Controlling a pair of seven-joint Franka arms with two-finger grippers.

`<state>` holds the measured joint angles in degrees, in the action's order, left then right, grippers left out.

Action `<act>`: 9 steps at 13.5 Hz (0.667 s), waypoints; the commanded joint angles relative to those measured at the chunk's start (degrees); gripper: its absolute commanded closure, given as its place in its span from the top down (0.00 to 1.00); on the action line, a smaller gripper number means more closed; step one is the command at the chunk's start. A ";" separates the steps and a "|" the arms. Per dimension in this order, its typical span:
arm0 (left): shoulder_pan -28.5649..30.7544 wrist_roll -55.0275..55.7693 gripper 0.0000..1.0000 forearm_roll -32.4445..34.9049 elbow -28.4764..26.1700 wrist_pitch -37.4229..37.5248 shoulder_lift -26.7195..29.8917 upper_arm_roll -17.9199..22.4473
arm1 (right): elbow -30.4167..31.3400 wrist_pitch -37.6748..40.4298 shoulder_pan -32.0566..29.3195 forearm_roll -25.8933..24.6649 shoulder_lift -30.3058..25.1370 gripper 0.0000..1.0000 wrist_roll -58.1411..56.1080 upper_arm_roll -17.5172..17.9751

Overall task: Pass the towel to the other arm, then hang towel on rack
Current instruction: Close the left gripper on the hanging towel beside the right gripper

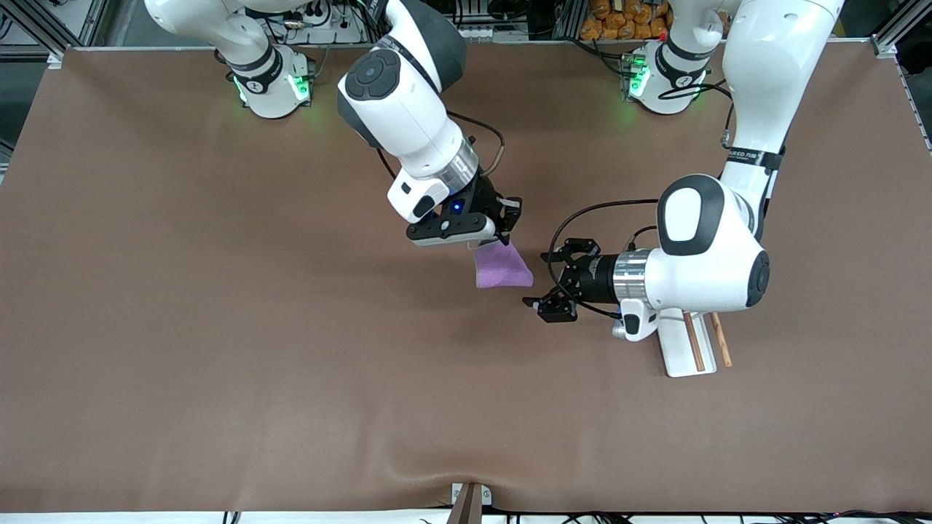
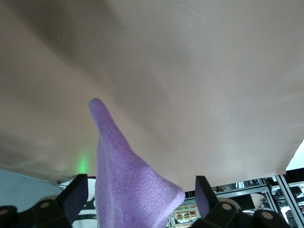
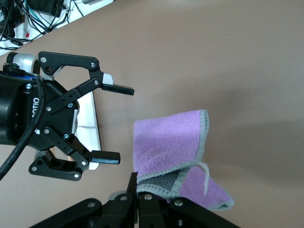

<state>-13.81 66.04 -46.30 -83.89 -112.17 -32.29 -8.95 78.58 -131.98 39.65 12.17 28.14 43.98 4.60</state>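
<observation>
Rack (image 1: 683,348) at four o'clock, partly hidden.
Right gripper (image 1: 502,236) pinches the towel (image 1: 502,266); left gripper (image 1: 545,280) gapes beside it, maybe not touching.

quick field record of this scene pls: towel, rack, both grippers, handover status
towel: purple towel hanging from the right gripper, up off the table
right gripper: shut on one end of the towel
left gripper: open, turned sideways toward the towel, just short of it, fingers spread
rack: white base with two wooden rods, partly under the left arm, toward its end of the table
handover: not yet done; nothing on the rack
</observation>
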 commanded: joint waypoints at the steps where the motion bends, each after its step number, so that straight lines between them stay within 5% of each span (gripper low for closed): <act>1: -0.78 1.11 0.94 -1.25 0.92 -1.64 -1.19 -0.01 | -1.15 0.05 0.87 0.92 0.34 0.00 0.93 -0.29; 4: -2.09 2.42 0.71 -1.25 0.92 -2.17 -1.28 0.07 | -3.68 -0.03 1.14 0.92 1.73 0.00 2.59 -0.29; 7: -2.01 2.61 0.00 -0.81 0.92 -2.09 -1.19 0.07 | -7.12 -0.03 2.19 0.92 4.02 0.00 5.58 -0.38; 9: -2.01 2.43 0.00 -0.46 0.92 -2.00 -0.58 0.16 | -7.04 -0.03 2.19 0.92 3.94 0.00 5.59 -0.38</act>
<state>-15.66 67.71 -46.47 -83.78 -113.83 -33.16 -8.95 74.19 -132.17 41.23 12.22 30.49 48.43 4.66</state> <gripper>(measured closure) 0.736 0.978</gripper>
